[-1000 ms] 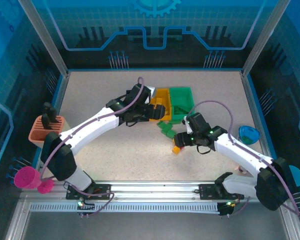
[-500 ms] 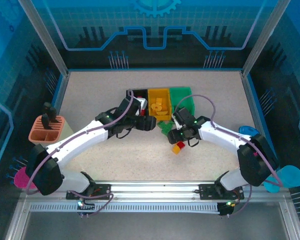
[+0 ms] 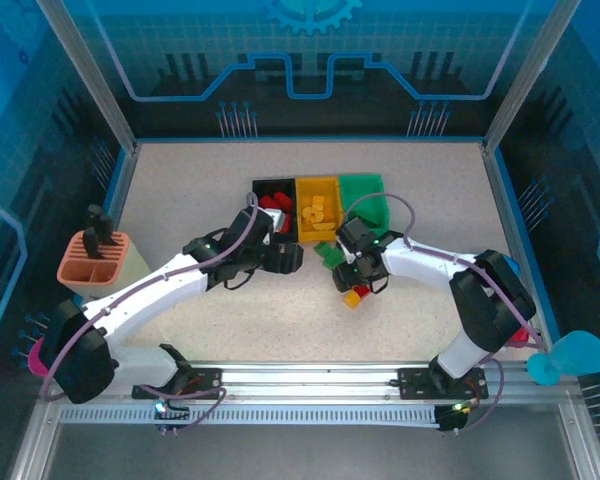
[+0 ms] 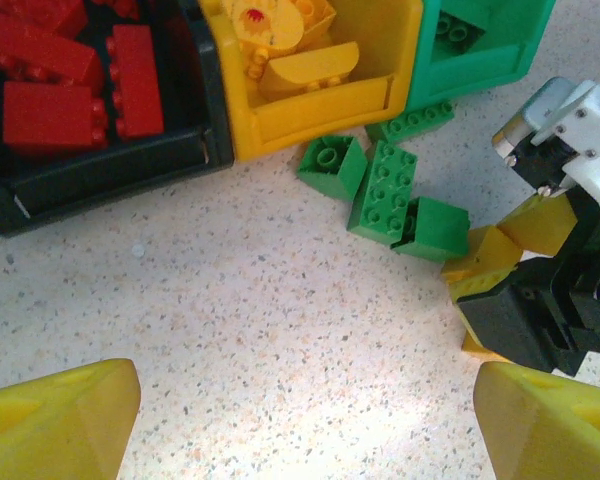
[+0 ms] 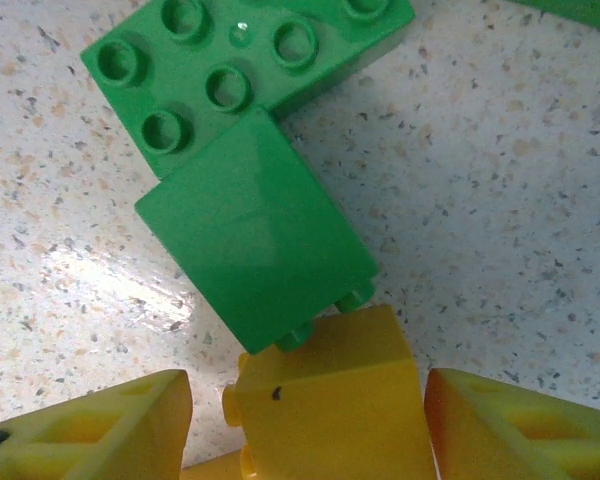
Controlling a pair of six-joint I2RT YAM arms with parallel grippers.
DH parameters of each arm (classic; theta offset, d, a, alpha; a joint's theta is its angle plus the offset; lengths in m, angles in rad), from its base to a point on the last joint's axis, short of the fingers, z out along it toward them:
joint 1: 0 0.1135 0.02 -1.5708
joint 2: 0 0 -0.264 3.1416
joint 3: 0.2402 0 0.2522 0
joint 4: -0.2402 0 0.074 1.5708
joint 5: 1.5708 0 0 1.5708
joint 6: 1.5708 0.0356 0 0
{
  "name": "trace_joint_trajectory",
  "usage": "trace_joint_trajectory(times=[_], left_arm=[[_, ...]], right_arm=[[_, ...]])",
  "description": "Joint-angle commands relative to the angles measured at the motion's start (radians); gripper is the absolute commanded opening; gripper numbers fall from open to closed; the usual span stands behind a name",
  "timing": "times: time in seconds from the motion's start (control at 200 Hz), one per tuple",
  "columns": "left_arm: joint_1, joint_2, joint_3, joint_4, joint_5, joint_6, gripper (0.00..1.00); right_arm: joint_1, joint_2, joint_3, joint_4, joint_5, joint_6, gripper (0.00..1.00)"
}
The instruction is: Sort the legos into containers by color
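From above, three bins stand in a row mid-bench (image 3: 180, 190): a black bin (image 3: 275, 181) holding red bricks (image 3: 276, 208), a yellow bin (image 3: 326, 190) and a green bin (image 3: 363, 195). The left end effector (image 3: 294, 260) hangs just in front of the black bin. The right end effector (image 3: 350, 283) is low beside loose green bricks (image 3: 328, 254) that lie in front of the yellow and green bins.

The left wrist camera shows the left end effector's fingertips (image 4: 55, 420) wide apart with only bare bench between them, holding nothing. Four green bricks lie just ahead of the yellow and green bins.

The right wrist camera has a yellow brick (image 5: 330, 400) sitting between the right end effector's fingertips (image 5: 90, 430). One fingertip is right against it and a gap shows at the other, so it is not yet clamped. The yellow brick touches a green brick lying on its side (image 5: 255, 240).
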State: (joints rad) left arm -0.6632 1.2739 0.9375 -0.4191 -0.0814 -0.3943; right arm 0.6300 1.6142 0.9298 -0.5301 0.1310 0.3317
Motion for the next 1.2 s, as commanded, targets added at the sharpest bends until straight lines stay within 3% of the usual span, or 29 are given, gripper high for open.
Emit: trace_joint_trajectory(times=[0.0,0.13,0.43,0.845,1.196], left_arm=[[-0.003,-0.039,-0.032,0.014,-0.013,-0.023,0.87],[-0.003,-0.059,-0.056,0.010,-0.019,-0.025,0.87],[-0.004,-0.074,-0.069,0.012,-0.023,-0.028,0.87],[-0.003,-0.118,-0.096,0.021,-0.013,-0.035,0.86],[-0.027,-0.172,-0.189,0.024,-0.009,-0.085,0.86]], right_arm=[[0.019,0.028,0.030,-0.014,0.031,-0.003,0.62],[0.036,0.047,0.039,-0.023,0.062,0.001,0.58],[0.085,0.012,0.077,-0.081,0.153,0.015,0.37],[0.075,-0.135,0.180,-0.094,0.126,-0.021,0.38],[0.008,0.030,0.453,-0.111,0.054,-0.044,0.39]])
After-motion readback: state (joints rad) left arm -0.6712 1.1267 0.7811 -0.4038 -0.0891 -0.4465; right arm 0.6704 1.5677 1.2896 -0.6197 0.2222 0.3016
